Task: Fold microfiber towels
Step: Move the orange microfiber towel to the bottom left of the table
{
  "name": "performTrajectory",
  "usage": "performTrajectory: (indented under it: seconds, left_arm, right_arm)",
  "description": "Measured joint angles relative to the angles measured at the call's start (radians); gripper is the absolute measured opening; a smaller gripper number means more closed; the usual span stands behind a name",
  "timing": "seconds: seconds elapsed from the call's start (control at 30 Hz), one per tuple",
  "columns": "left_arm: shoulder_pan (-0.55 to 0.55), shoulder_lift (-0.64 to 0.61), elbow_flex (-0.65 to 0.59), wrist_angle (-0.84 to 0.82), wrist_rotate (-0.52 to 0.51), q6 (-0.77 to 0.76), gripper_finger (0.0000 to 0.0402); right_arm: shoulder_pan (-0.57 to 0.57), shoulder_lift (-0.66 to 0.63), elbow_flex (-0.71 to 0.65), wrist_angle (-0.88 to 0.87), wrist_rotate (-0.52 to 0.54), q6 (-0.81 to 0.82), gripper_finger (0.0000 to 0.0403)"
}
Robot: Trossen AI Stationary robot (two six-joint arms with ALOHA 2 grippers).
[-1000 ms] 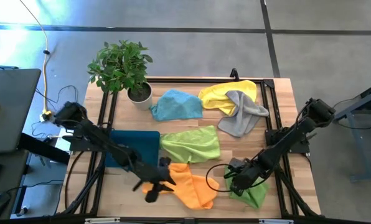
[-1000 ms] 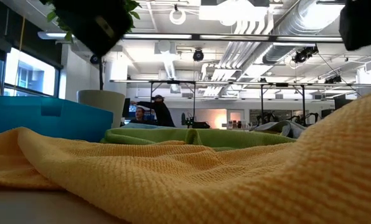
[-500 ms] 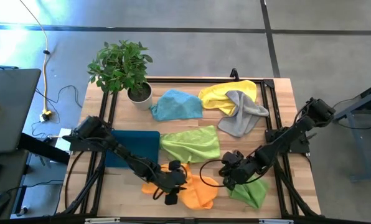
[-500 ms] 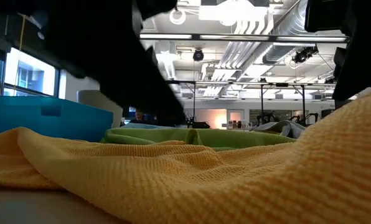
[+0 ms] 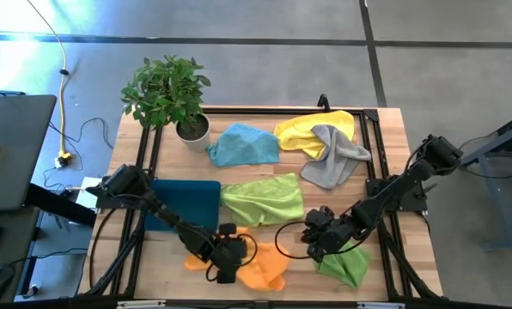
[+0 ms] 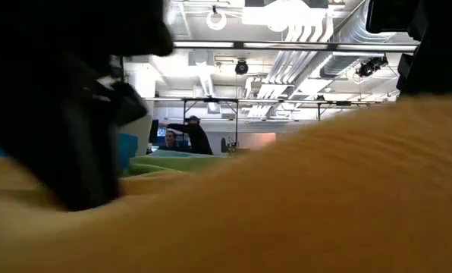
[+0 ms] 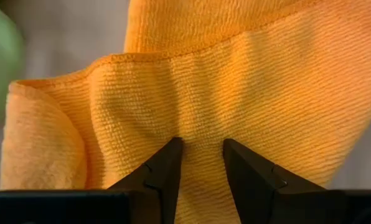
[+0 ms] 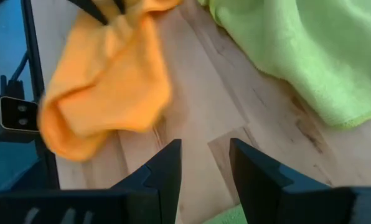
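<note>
An orange towel [image 5: 260, 268] lies bunched on the wood near the table's front edge; it fills the low view [image 6: 287, 205]. My left gripper [image 5: 224, 268] points steeply down onto its left part, fingers open [image 7: 202, 152]. My right gripper [image 5: 314, 247] hangs open [image 8: 204, 158] over bare wood between the orange towel [image 8: 104, 106] and a lime green towel [image 5: 346, 266] at the front right. A second lime green towel [image 5: 263, 199] lies mid-table. Light blue [image 5: 243, 144], yellow [image 5: 312, 130] and grey [image 5: 333, 159] towels lie at the back. My left gripper comes at the orange towel from above, slanting. Its two fingertips [image 7: 167, 155] stand apart on the towel's upper layer [image 7: 201, 134], just behind a hemmed edge that is folded over. The cloth between them looks flat, not pinched. The towel lies slack on the table.
A dark teal tray [image 5: 187, 202] sits left of centre, close behind the left arm. A potted plant [image 5: 170, 94] stands at the back left. Black frame rails run along the table's sides. Bare wood shows between the orange and lime green towels at the front.
My left gripper has come down and tipped from a slant to steeply downward onto the orange towel. The towel has bunched up: its right edge has drawn in toward the left and cloth now shows left of the gripper. My right gripper has turned a little and edged left.
</note>
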Motion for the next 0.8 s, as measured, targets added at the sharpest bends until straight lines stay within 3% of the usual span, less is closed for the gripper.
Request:
performTrajectory:
  seconds: [0.2,0.4,0.53,0.8]
  left_arm:
    - [-0.104,0.0,0.018,-0.102,0.171,-0.034,0.0113]
    - [-0.158,0.0,0.019,-0.131,0.182,-0.04,0.0113]
    - [-0.165,-0.013,0.018,-0.141,0.226,-0.053,0.0113]
    - [-0.12,-0.04,0.016,-0.183,0.191,0.007,0.0113]
  right_arm:
    - [0.0,0.0,0.0,-0.005,0.066,-0.079,0.0126]
    - [-0.008,0.0,0.0,-0.005,0.172,-0.207,0.0126]
    - [-0.034,0.0,0.0,-0.005,0.179,-0.212,0.0126]
    - [-0.091,0.0,0.0,0.02,0.178,-0.261,0.0126]
